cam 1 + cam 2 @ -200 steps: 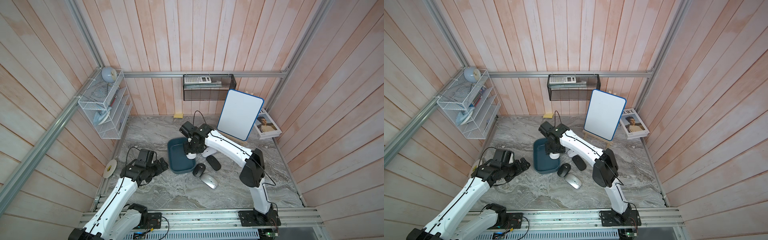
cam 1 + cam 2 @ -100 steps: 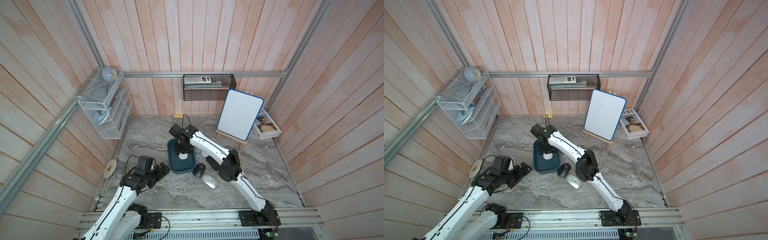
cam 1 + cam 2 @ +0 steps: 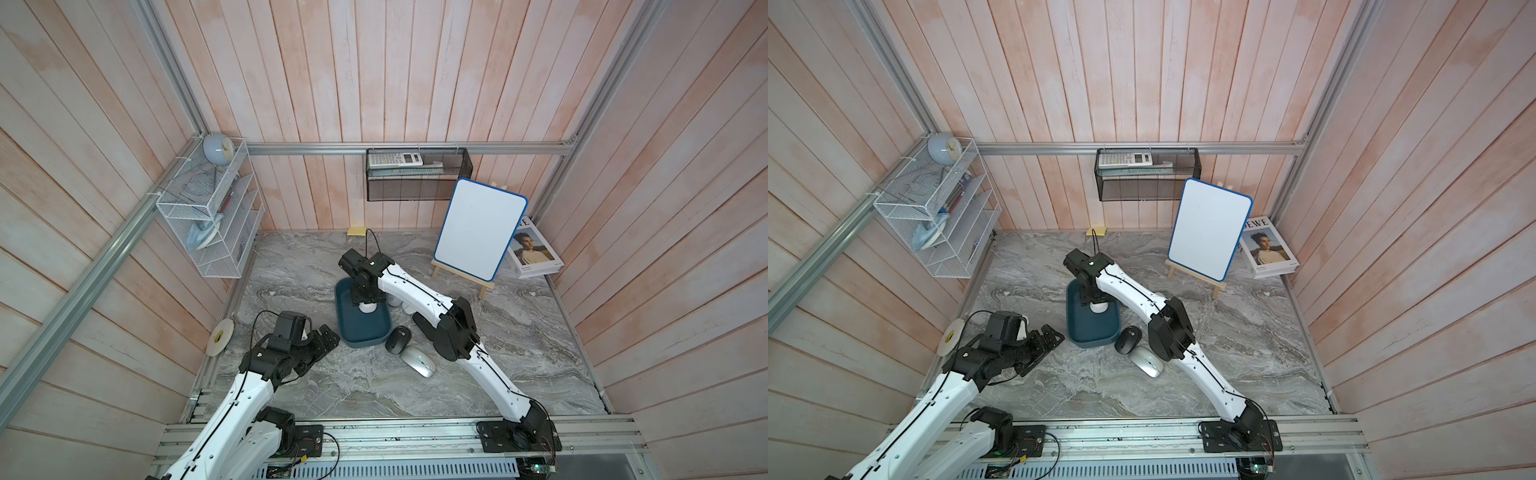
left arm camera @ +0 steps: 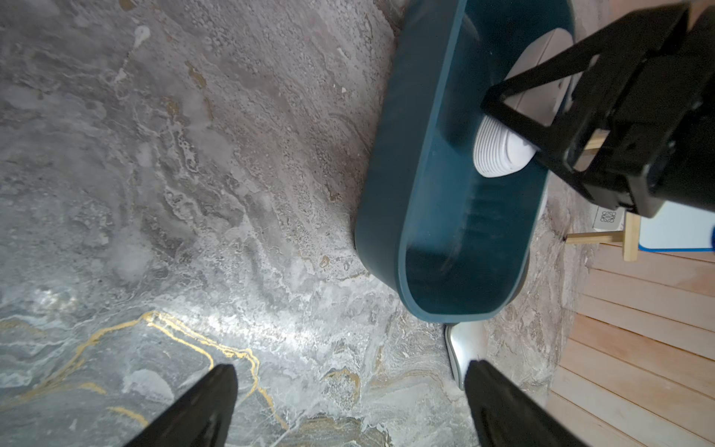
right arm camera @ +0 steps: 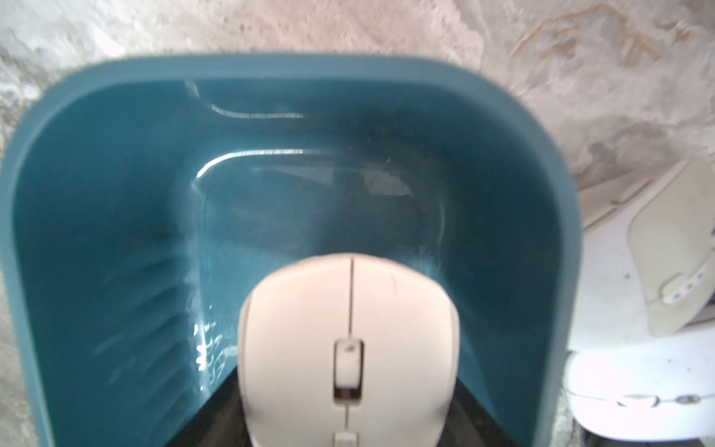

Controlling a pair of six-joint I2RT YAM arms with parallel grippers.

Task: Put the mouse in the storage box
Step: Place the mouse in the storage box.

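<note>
Near the middle of both top views, the right gripper (image 3: 365, 300) is reaching down into the far half of the box (image 3: 361, 341), its jaws pinching the white mouse (image 3: 367, 308) by the sides. The right wrist view is showing that mouse (image 5: 348, 340) clamped with its scroll wheel facing the camera and the teal walls of the box (image 5: 96, 232) curving round it. The left wrist view is showing the mouse (image 4: 499, 154) inside the box, level with its rim (image 4: 390, 174); whether it is touching the floor of the box I cannot tell. The box is sitting on the marble table (image 3: 519, 332), just below the centre of the frame. To the lower left of it, the left gripper (image 3: 322, 353) is hovering over bare table with its jaws spread wide and nothing between them, close to the box's near corner but apart from it. A black mouse (image 3: 398, 338) is lying just beside the box's lower right corner, and a silver mouse (image 3: 417, 361) is lying just below and to the right of that one.
</note>
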